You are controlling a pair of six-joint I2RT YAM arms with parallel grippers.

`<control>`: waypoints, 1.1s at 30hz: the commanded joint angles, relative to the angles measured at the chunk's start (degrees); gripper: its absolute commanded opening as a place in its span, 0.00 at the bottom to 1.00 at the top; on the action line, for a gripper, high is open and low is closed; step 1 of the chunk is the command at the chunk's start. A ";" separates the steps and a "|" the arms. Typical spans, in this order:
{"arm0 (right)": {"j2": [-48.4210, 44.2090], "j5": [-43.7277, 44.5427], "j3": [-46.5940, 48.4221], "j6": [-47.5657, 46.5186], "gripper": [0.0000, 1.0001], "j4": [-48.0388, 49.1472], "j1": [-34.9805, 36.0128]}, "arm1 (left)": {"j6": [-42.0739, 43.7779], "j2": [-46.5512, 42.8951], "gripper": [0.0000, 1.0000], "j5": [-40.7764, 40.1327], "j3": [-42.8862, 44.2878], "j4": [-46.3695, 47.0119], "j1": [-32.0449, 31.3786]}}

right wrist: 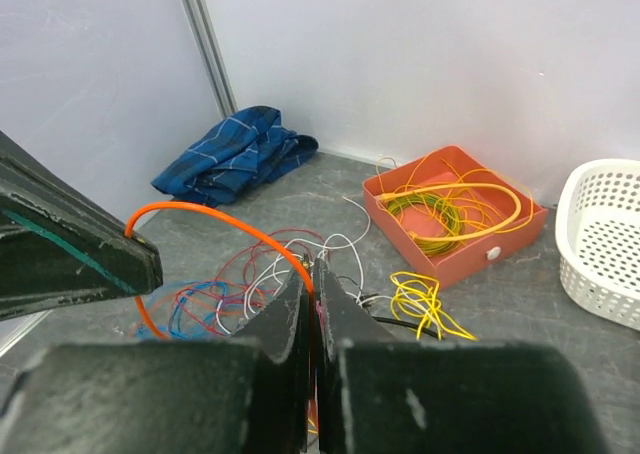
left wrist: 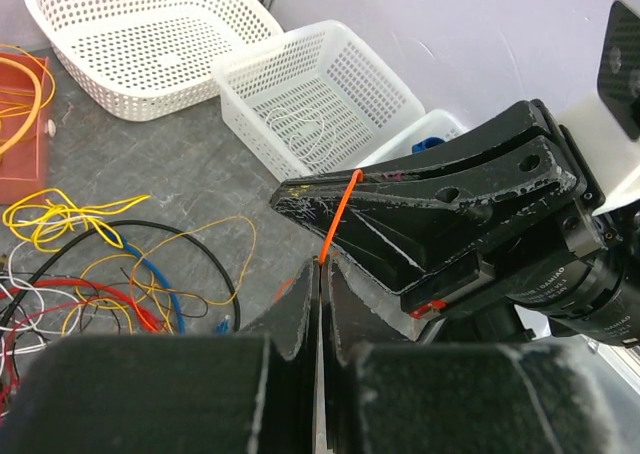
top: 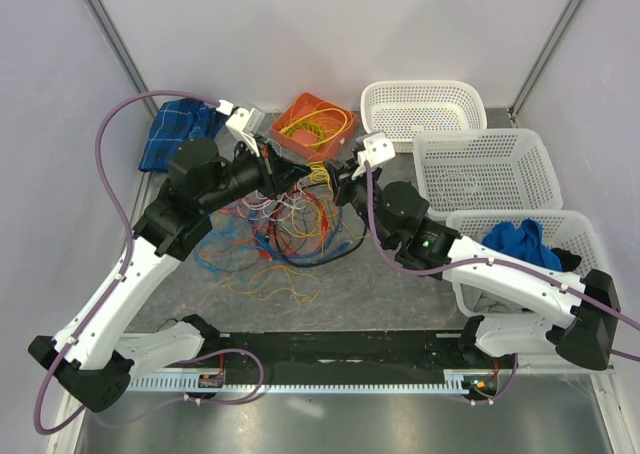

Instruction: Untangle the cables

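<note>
Behind the cables (top: pixel 290 234), orange tray (top: pixel 288 110), white baskets (top: pixel 420 86)

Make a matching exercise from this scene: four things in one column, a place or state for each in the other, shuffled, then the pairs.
1. orange tray
2. plaid cloth
3. nearest white basket
4. orange cable

A. holds a blue cloth
B. pinched by the left hand and the right hand
C. holds coiled yellow cables
D. crumpled at the far left

Pairs: 1-C, 2-D, 3-A, 4-B
</note>
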 commanded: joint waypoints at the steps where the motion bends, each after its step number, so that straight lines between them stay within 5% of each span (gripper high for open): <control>1: -3.14 2.14 3.47 1.66 0.00 -3.19 0.12 | 0.75 -0.33 0.08 -3.88 0.09 1.36 -0.15; 5: -3.06 7.58 9.43 2.63 0.00 -10.31 0.04 | -0.57 0.63 0.54 -8.19 0.09 1.19 -0.06; 10: -0.52 11.54 16.29 3.41 0.00 -18.13 -1.89 | -4.08 -0.06 0.83 -15.39 -1.40 0.04 0.03; 15: 4.22 6.81 24.73 10.26 0.00 -23.85 -11.29 | -6.98 -5.24 0.86 -25.15 -5.44 -1.36 -0.06; 23: 12.75 3.20 36.16 20.18 0.00 -25.53 -24.90 | -11.11 -14.39 0.89 -28.68 -15.98 -1.28 -0.06; 28: 13.03 -3.22 31.54 27.40 0.00 -14.05 -30.81 | -14.54 -17.82 0.89 -26.75 -21.79 -1.19 -0.06; 33: 15.56 0.64 28.78 31.44 0.00 -1.64 -34.06 | -16.92 -18.26 0.89 -24.37 -26.71 -0.31 -0.06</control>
